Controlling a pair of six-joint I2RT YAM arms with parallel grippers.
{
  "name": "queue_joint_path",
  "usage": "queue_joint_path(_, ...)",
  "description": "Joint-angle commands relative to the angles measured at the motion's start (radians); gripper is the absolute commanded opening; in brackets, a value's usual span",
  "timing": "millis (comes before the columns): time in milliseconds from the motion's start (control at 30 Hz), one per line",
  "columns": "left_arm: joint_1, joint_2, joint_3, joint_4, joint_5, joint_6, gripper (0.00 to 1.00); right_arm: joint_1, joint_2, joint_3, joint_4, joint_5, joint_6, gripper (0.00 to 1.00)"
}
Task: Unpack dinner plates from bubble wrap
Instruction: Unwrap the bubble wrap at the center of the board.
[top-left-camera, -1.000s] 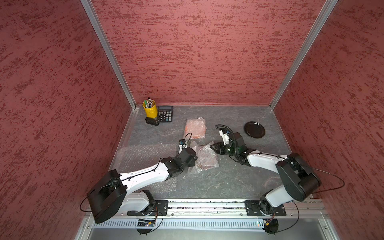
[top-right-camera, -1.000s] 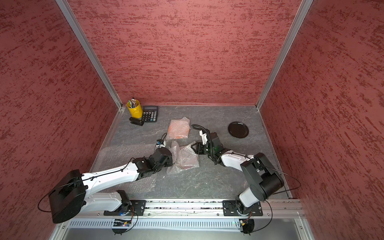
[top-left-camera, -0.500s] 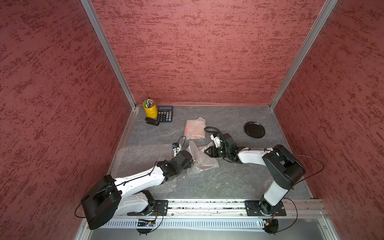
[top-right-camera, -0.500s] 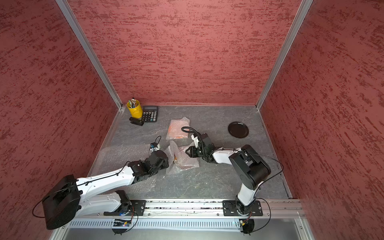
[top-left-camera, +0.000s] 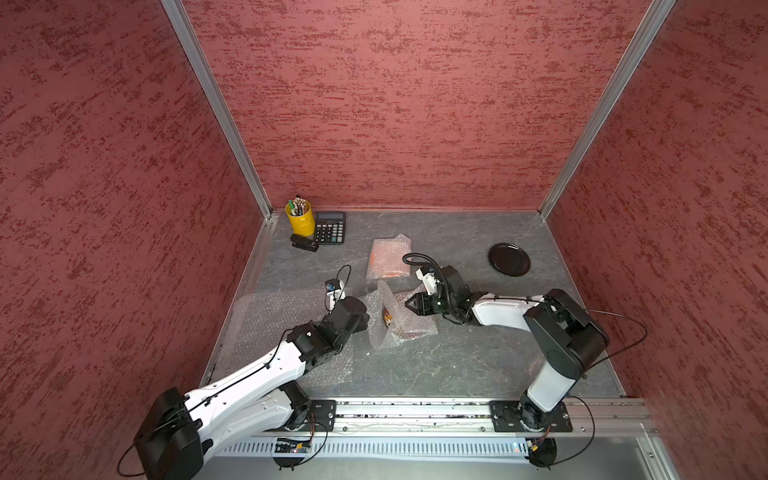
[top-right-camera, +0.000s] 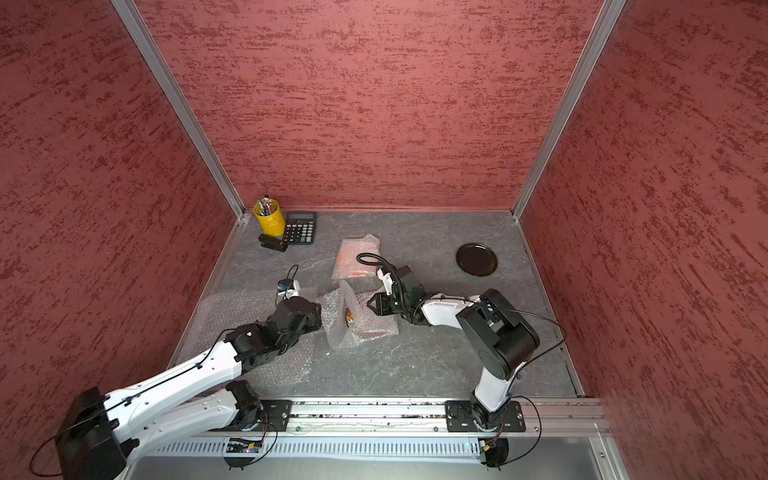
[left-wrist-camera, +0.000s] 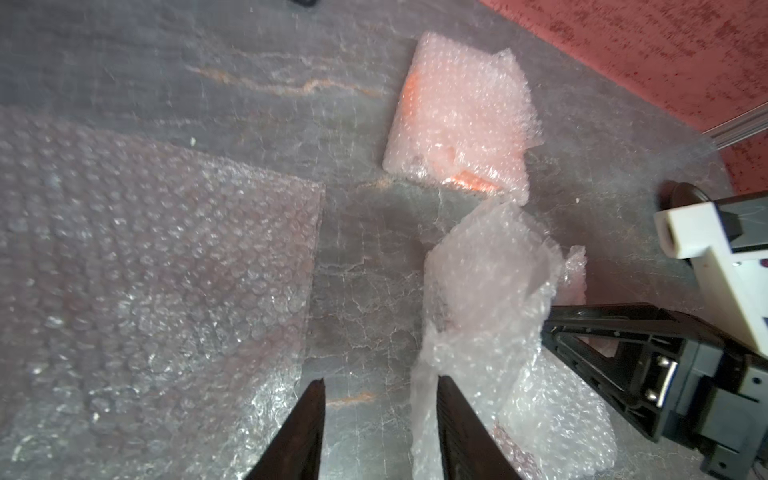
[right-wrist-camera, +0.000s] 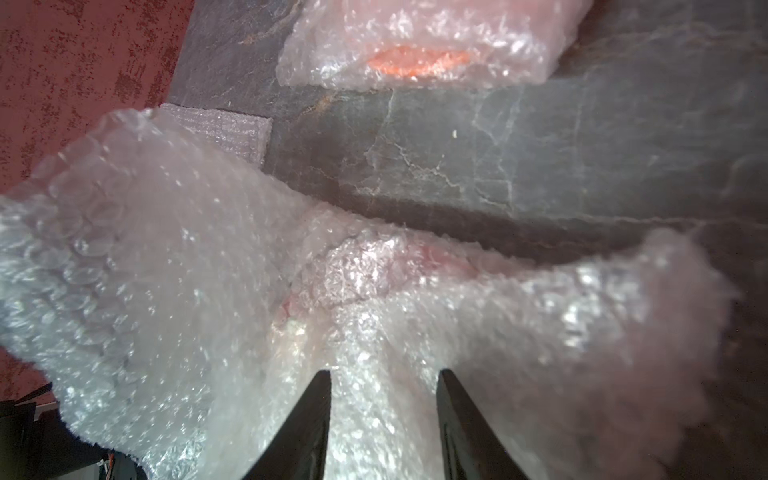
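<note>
A half-open bundle of bubble wrap (top-left-camera: 409, 328) lies mid-table, and a red flowered plate (top-left-camera: 387, 316) peeks from its opening. My left gripper (left-wrist-camera: 380, 380) is open just left of the bundle. A loose flap (left-wrist-camera: 482, 282) brushes one of its fingers and bare table shows between the jaws. My right gripper (right-wrist-camera: 385, 372) is open at the bundle's right side, its fingers (top-left-camera: 409, 304) straddling crumpled wrap (right-wrist-camera: 374, 291). An orange plate, still wrapped (top-left-camera: 388, 257) (left-wrist-camera: 461, 120), lies behind. The black plate (top-left-camera: 509, 259) (top-right-camera: 476, 259) sits bare at the back right.
A flat sheet of bubble wrap (top-left-camera: 274, 320) (left-wrist-camera: 145, 249) is spread under my left arm. A yellow pen cup (top-left-camera: 300, 218), a calculator (top-left-camera: 329, 227) and a small black stapler (top-left-camera: 304, 242) stand in the back left corner. Red walls close three sides.
My left gripper has opened, let go of the wrap and drawn back to the left. My right gripper has moved left onto the bundle, its jaws no wider or narrower.
</note>
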Motion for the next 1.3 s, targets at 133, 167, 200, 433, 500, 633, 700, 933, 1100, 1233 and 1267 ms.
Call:
queue_joint_path(133,0.080,-0.051,0.058,-0.037,0.121,0.146,0.45,0.035,0.048,0.097,-0.003,-0.015,-0.013,0.44)
queue_joint_path(167,0.095,-0.056,0.058,-0.027,0.157,0.159,0.45,0.041,0.057,0.108,-0.003,-0.020,-0.014,0.44)
queue_joint_path(200,0.109,-0.063,0.056,-0.017,0.191,0.169,0.45,0.047,0.065,0.120,-0.001,-0.024,-0.014,0.44)
queue_joint_path(433,0.228,-0.136,0.041,0.041,0.409,0.198,0.45,0.087,0.110,0.182,0.014,-0.063,-0.008,0.39)
queue_joint_path(500,0.244,-0.140,0.053,0.031,0.433,0.216,0.45,0.097,0.120,0.196,0.020,-0.071,-0.005,0.38)
queue_joint_path(633,0.259,-0.126,0.092,0.002,0.466,0.258,0.45,0.117,0.143,0.223,0.028,-0.083,0.001,0.39)
queue_joint_path(700,0.264,-0.117,0.106,-0.002,0.479,0.268,0.45,0.126,0.156,0.237,0.032,-0.088,0.005,0.39)
queue_joint_path(933,0.276,-0.070,0.122,0.005,0.518,0.279,0.45,0.143,0.203,0.266,0.038,-0.096,0.018,0.41)
queue_joint_path(1100,0.303,0.042,0.139,0.021,0.610,0.276,0.43,0.146,0.210,0.260,0.052,-0.090,0.032,0.40)
queue_joint_path(1233,0.331,0.147,0.130,0.096,0.683,0.245,0.38,0.147,0.212,0.254,0.063,-0.087,0.041,0.38)
queue_joint_path(1267,0.340,0.172,0.127,0.125,0.714,0.239,0.36,0.147,0.214,0.252,0.066,-0.089,0.043,0.38)
